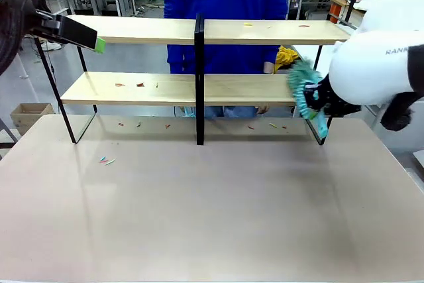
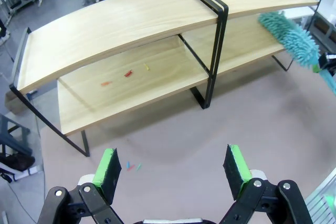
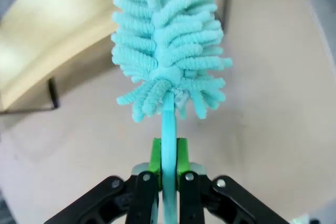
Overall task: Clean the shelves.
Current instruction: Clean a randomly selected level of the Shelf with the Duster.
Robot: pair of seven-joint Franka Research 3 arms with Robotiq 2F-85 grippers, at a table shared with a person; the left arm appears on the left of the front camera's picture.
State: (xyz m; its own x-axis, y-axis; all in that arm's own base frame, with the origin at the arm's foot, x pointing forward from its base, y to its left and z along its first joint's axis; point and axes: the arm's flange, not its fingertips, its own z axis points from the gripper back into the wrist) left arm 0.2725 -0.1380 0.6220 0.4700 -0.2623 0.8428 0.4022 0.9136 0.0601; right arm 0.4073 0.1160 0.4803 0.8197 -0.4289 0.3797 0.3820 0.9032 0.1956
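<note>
Shelves [image 1: 152,89] at the table's [image 1: 212,217] far side, coloured scraps [image 1: 129,85] on both boards. Right gripper [image 3: 168,153] clamped on a teal duster [image 1: 303,91] by the lower board's right end. Left gripper [image 2: 172,153] wide open, empty, near the top board's left end.

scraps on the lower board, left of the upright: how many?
3, in a row on the lower board: orange scrap, red scrap, yellow scrap. Smaller ones may go unseen.

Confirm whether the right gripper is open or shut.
Shut: the right gripper has its green pads clamped on the thin handle of the teal duster.
</note>
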